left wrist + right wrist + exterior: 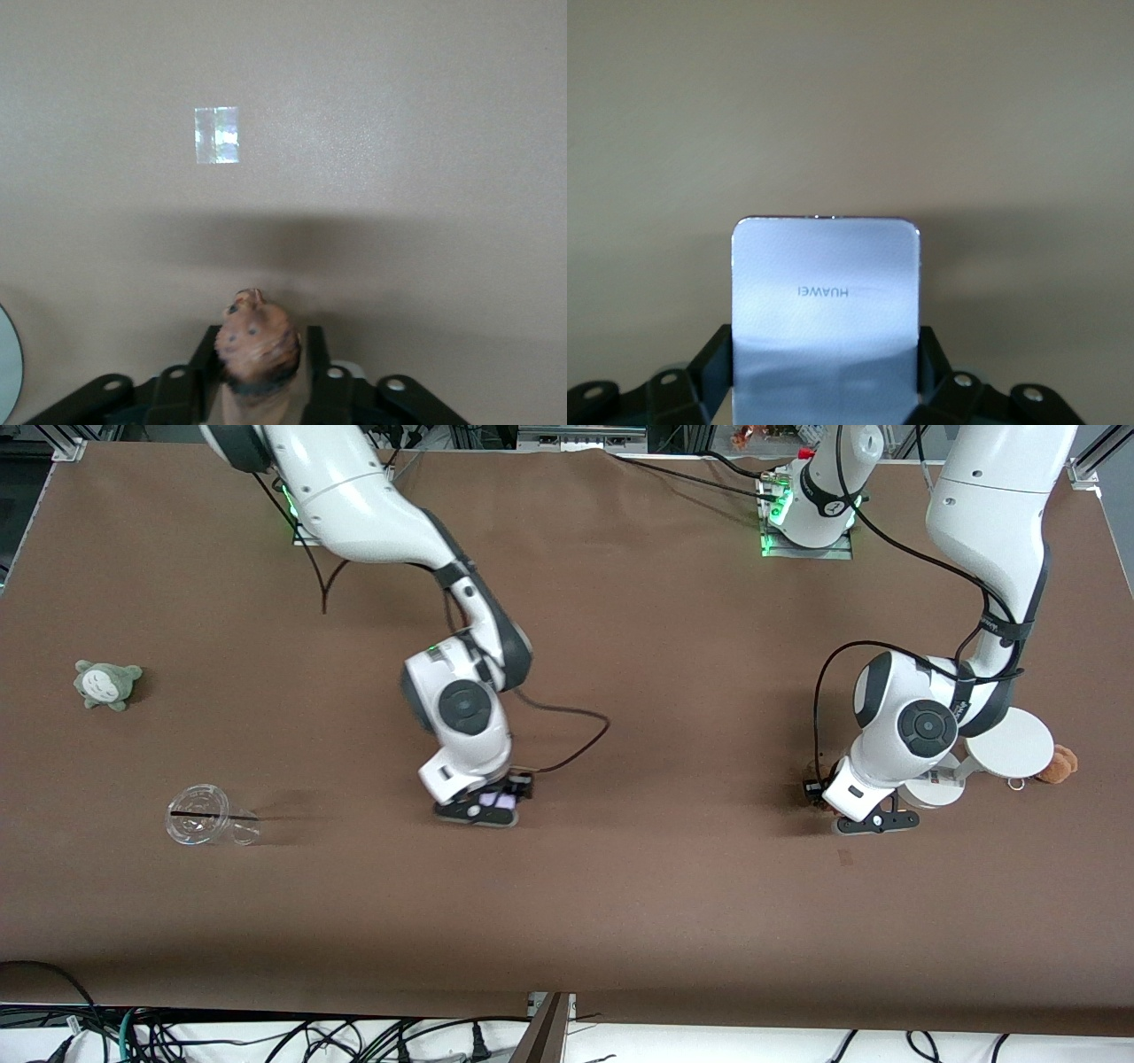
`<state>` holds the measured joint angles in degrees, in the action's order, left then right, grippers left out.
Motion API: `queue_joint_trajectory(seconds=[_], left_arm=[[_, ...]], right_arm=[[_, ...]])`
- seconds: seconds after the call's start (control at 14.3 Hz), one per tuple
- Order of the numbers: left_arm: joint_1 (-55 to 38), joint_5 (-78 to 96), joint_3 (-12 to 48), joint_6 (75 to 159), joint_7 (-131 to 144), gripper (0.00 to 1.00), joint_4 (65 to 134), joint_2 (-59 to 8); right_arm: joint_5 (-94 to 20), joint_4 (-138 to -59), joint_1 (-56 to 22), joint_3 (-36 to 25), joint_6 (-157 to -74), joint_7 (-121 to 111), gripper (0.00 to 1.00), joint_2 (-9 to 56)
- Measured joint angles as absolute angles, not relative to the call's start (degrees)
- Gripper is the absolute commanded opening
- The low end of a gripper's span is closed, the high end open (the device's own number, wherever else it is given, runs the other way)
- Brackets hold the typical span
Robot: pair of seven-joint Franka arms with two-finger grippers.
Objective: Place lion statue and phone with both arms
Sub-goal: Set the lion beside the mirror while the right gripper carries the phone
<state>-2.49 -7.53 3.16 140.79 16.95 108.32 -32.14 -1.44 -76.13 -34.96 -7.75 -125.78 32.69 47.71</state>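
Even, bright overhead light falls on the brown matte table (673,921), with soft shadows pooling under both arms. In the wrist views the table looks washed pale; a small bright glare patch (217,135) shows, and the lavender-white flat phone (826,310) reflects light, its near edge slightly soft

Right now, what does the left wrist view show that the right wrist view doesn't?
Left wrist only: the lion statue between the left tool's opening fingers, head outward, a pale shiny rectangular patch on the tabletop, and a sliver of a white disc at the frame edge. Right wrist only: the phone clamped in the right tool, HUAWEI lettering visible. Both: brown table below, an item between each tool's fingers.
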Motion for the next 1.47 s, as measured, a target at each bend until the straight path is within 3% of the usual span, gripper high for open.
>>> queue_joint_trajectory(seconds=[0.21,0.56,0.77,1.12,1.19,1.26,1.33,1.47], left_arm=[[-2.47,-7.62,3.01,141.02,16.42,1.0,106.68,-32.0],[-1.84,-7.65,2.82,136.94,14.67,1.0,100.83,-30.18],[-1.7,-7.64,2.83,133.37,13.72,1.0,99.45,-29.01],[-0.39,-4.9,2.77,120.08,8.5,1.0,91.95,-27.18],[0.11,-4.45,2.75,117.8,7.31,1.0,90.74,-26.84],[0.6,-4.07,2.74,115.83,6.37,1.0,89.71,-26.49],[1.02,-3.62,2.74,114.03,5.41,1.0,88.81,-26.1],[1.56,-3.24,2.73,109.89,4.21,1.0,87.57,-24.53]], right_arm=[[-1.45,-76.69,-28.0,-7.91,-119.92,20.52,0.38,45.28],[-1.45,-80.99,-19.83,-9.93,-119.77,4.76,0.38,44.52],[-1.45,-84.46,-16.44,-10.09,-123.56,1.9,0.38,44.48],[-1.45,-88.83,-14.37,-10.09,-130.08,-1.01,0.38,44.52],[-1.45,-88.88,-14.15,-10.09,-130.27,-1.38,0.43,44.52],[-1.45,-88.99,-13.92,-10.09,-130.43,-1.68,0.8,44.52],[-1.45,-89.19,-13.66,-10.09,-130.5,-1.87,1.0,44.55],[-1.45,-89.54,-13.2,-10.09,-130.6,-2.11,1.0,44.74]])
